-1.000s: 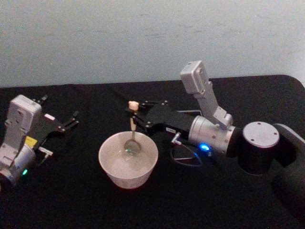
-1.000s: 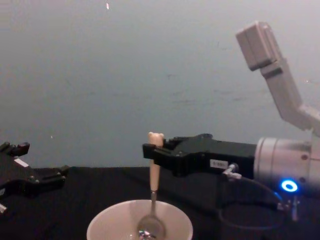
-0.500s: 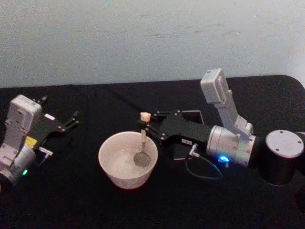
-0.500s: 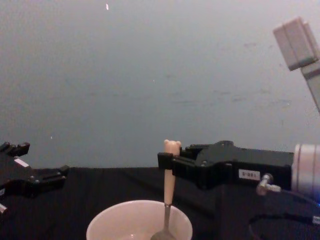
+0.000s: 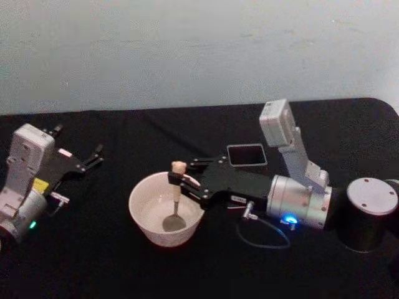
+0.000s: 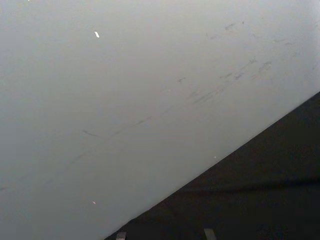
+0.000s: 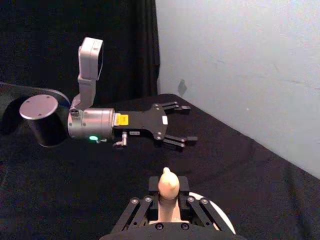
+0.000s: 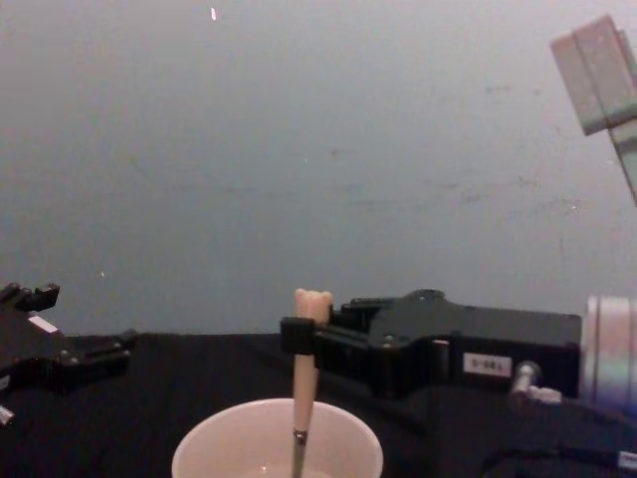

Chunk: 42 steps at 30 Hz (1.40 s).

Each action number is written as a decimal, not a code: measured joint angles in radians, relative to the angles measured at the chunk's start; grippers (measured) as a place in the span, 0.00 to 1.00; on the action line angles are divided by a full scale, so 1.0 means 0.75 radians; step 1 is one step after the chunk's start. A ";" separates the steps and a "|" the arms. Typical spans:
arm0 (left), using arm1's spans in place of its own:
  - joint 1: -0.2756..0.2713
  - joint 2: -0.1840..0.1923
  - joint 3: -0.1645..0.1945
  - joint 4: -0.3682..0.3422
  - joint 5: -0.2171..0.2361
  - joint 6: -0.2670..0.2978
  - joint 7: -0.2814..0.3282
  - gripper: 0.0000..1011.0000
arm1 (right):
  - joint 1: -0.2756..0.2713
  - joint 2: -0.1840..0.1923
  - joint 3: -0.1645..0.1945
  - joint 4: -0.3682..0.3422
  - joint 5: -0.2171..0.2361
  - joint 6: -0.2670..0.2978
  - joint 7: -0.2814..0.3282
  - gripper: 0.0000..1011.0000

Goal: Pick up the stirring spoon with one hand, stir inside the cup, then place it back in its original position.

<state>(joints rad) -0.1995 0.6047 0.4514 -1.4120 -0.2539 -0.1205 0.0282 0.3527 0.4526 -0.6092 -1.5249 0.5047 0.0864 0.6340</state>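
The stirring spoon (image 5: 177,187) stands upright in the cup (image 5: 138,194), its silver bowl low inside near the front. Its cream handle with the bear head (image 8: 311,302) rises above the cup's rim (image 8: 204,445). My right gripper (image 5: 177,180) reaches in from the right and is shut on the upper handle, just under the bear head (image 7: 167,182). The dark square holder (image 5: 246,154) stands behind that arm, to the right of the cup. My left gripper (image 5: 80,140) rests open at the far left, holding nothing.
A black cloth (image 5: 112,261) covers the table, with a pale wall behind. A thin cable (image 5: 262,240) loops on the cloth under the right wrist. The left gripper (image 7: 186,125) appears far off in the right wrist view.
The right gripper has carried the spoon leftward and toward the cup's front. The holder, covered by the arm before, now shows. The left arm has not moved.
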 joint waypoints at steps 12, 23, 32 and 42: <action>0.000 0.000 0.000 0.000 0.000 0.000 0.000 0.99 | 0.070 -0.093 -0.059 0.091 -0.033 0.013 -0.046 0.22; 0.000 0.000 0.000 0.000 0.000 0.000 0.000 0.99 | 0.137 -0.165 -0.040 0.208 -0.070 0.010 -0.108 0.22; 0.000 0.000 0.000 0.000 0.000 0.000 0.000 0.99 | 0.119 -0.139 0.014 0.192 -0.058 0.022 -0.121 0.22; 0.000 0.000 0.000 0.000 0.000 0.000 0.000 0.99 | 0.030 -0.045 0.051 0.057 0.003 0.058 -0.097 0.22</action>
<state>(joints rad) -0.1995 0.6047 0.4514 -1.4120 -0.2539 -0.1205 0.0283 0.3753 0.4191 -0.5709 -1.4820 0.5066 0.1302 0.5609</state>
